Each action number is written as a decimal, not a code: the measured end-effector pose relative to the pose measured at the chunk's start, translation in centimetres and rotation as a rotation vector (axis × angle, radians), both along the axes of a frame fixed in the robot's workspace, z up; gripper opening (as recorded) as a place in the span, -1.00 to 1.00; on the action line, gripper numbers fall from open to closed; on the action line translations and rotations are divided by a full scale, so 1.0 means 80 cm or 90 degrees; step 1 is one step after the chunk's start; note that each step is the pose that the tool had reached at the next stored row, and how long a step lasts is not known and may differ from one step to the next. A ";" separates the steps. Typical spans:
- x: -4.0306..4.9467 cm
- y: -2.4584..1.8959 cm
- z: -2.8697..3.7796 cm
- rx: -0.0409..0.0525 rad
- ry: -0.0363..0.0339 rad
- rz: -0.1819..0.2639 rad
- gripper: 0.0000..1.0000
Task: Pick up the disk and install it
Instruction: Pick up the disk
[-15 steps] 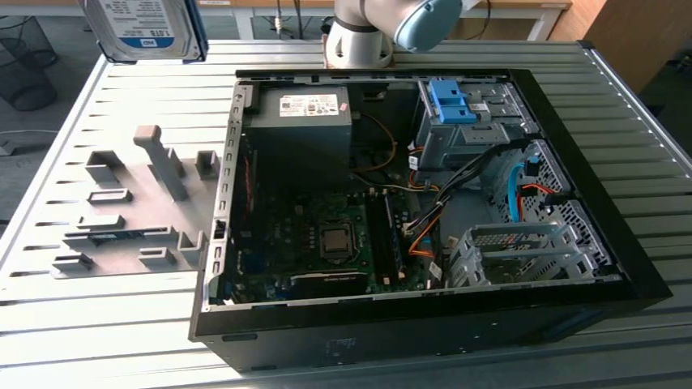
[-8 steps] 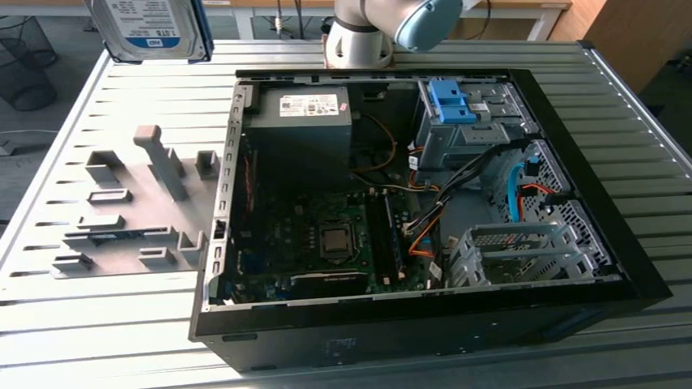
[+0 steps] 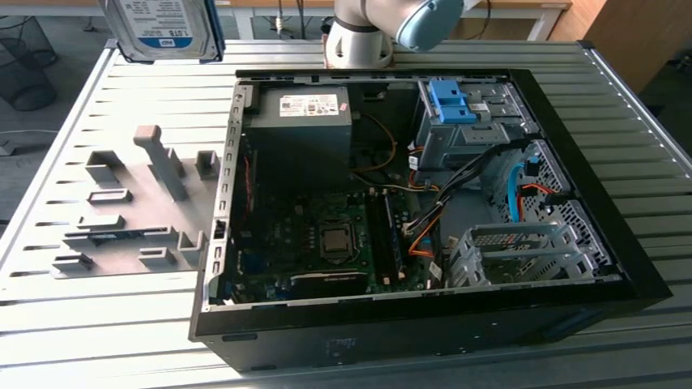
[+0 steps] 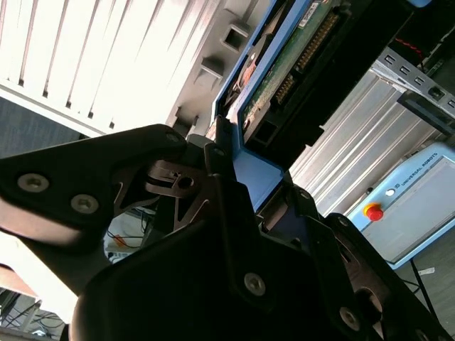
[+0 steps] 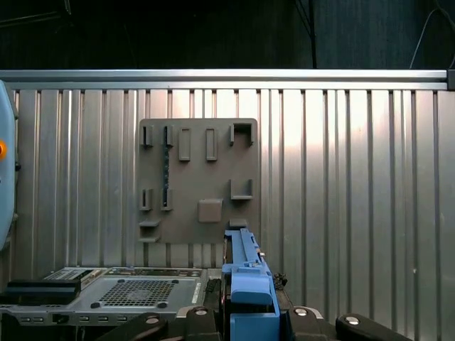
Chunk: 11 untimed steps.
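**Disk in grip, well apart from the drive cage**

Exterior view: the disk (image 3: 164,28) hangs label-out over the slatted table (image 3: 108,340) at the exterior view's far left. The open computer case (image 3: 433,336) has its drive cage (image 3: 476,121) toward the exterior view's right.

Second wrist view: the gripper (image 4: 231,160) is clamped on the disk's blue rail, and the long axis runs straight out from the fingers.

First wrist view: the disk shows edge-on, with the grey fixture plate (image 5: 199,177) beyond.

This is a robotics lab or workshop. A ribbed aluminium table (image 3: 97,324) carries an opened computer case (image 3: 433,332), with a grey fixture plate (image 3: 141,211) at the exterior view's left and the arm's base (image 3: 359,40) at the far edge. Beyond are desks (image 3: 519,8) and a wire bin (image 3: 27,61). The second wrist view shows a control pendant (image 4: 419,206) with a red stop button (image 4: 372,212).
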<state>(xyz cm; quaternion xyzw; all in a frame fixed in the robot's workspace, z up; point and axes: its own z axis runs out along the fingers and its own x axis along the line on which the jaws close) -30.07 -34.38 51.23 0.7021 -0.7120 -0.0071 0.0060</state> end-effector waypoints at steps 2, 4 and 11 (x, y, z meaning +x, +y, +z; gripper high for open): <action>0.001 -0.0016 0.0000 -0.0002 0.0000 0.000 -0.27; 0.002 -0.0047 -0.0001 -0.0002 0.0000 0.000 -0.27; 0.003 -0.0159 -0.0001 -0.0006 0.0001 0.000 -0.27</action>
